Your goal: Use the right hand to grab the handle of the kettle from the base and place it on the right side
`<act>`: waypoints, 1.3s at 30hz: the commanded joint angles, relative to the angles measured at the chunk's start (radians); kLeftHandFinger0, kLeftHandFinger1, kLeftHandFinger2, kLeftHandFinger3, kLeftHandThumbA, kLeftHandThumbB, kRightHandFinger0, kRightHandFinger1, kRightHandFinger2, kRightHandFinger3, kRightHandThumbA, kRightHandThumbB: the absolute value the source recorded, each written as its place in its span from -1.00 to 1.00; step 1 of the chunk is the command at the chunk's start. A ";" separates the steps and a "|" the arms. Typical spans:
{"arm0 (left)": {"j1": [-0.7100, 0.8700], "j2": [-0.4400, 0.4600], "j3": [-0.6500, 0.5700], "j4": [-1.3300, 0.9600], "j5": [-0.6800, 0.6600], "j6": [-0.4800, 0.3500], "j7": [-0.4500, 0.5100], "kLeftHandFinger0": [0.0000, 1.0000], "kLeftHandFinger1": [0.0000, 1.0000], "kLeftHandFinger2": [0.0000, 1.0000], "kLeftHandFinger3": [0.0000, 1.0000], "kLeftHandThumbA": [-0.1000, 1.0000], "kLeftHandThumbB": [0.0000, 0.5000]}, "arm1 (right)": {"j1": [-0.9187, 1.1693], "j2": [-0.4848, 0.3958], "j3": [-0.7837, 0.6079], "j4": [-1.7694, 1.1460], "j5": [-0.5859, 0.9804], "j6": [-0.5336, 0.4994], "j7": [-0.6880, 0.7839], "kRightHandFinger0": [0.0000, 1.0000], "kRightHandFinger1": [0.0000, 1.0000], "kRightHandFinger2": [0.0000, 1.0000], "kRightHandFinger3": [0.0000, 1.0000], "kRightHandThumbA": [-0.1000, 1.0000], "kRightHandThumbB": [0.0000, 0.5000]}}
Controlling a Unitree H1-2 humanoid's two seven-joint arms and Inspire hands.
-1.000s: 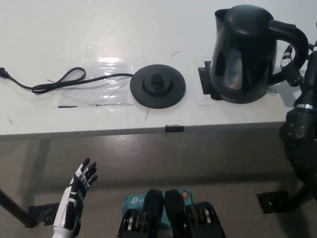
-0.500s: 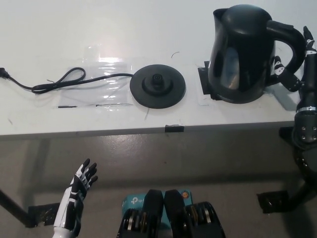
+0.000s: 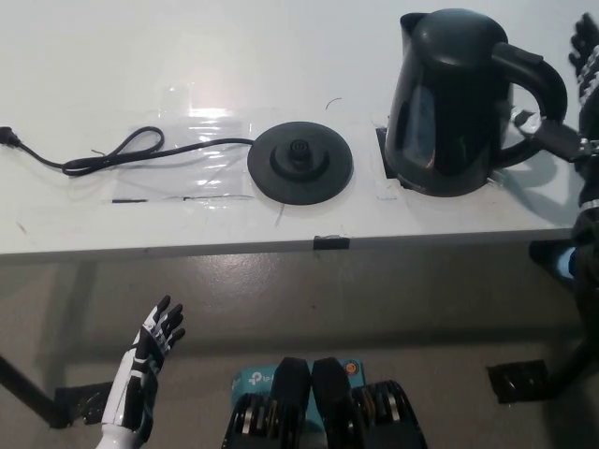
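The right hand (image 3: 573,103) has slid up and out along the right edge of the frame since a moment ago, letting go of the handle (image 3: 535,79); its fingers now look spread and empty just beside the loop. The kettle (image 3: 456,103) stands upright at the upper right of the desk (image 3: 112,56), off the base (image 3: 299,163), handle toward that hand. The left hand (image 3: 150,360) hangs open at lower left.

A white, flat-topped table (image 3: 140,234) catches a bright glare, and below its edge lies grey floor (image 3: 393,299).
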 commanded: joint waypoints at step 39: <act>0.014 0.032 -0.012 -0.008 0.007 -0.022 -0.024 1.00 1.00 1.00 1.00 1.00 1.00 | 0.652 0.160 0.147 -0.333 -0.212 -0.063 0.152 1.00 1.00 1.00 1.00 1.00 0.75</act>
